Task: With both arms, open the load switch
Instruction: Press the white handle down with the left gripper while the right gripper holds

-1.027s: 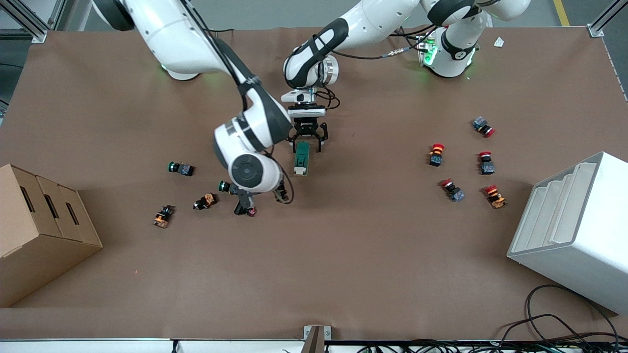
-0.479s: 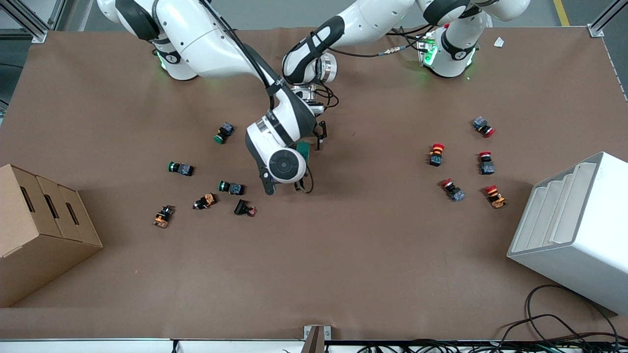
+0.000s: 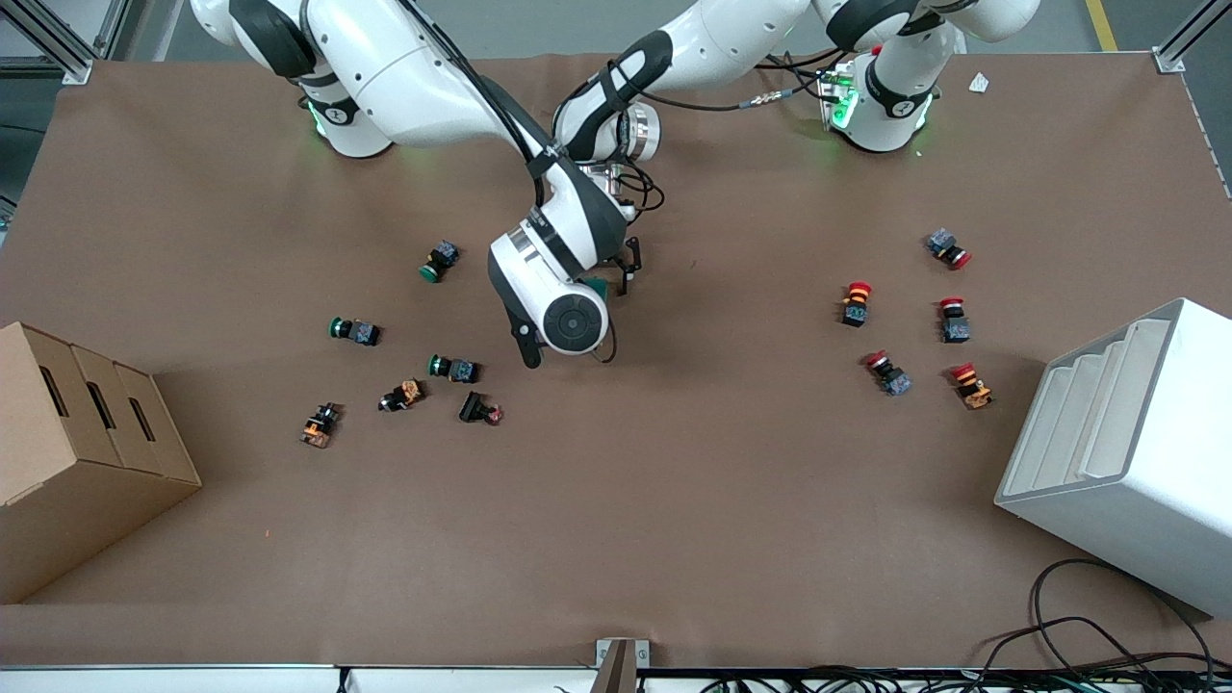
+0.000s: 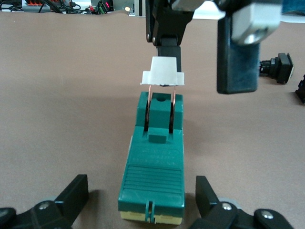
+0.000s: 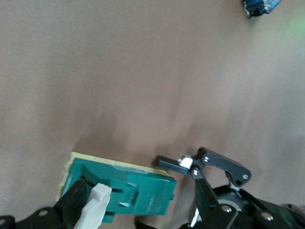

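Note:
The load switch (image 4: 152, 167) is a dark green block lying on the brown table. Its white lever tab (image 4: 163, 74) stands raised on two copper blades. My left gripper (image 4: 143, 202) is open, one finger on each side of the switch's end, with a gap at each side. My right gripper (image 4: 202, 71) is open over the lever end, with one finger (image 4: 167, 38) against the tab. In the right wrist view the tab (image 5: 95, 205) lies beside that finger (image 5: 71, 205). In the front view the right arm's wrist (image 3: 568, 318) hides nearly all of the switch (image 3: 599, 286).
Green-capped push buttons (image 3: 438, 260) (image 3: 354, 331) lie toward the right arm's end, and red-capped ones (image 3: 856, 301) toward the left arm's end. A cardboard box (image 3: 77, 452) and a white rack (image 3: 1126, 452) stand at the table's two ends.
My right arm has swung from over the green buttons to over the load switch, and now covers it in the front view. The left gripper has stayed at the switch's end.

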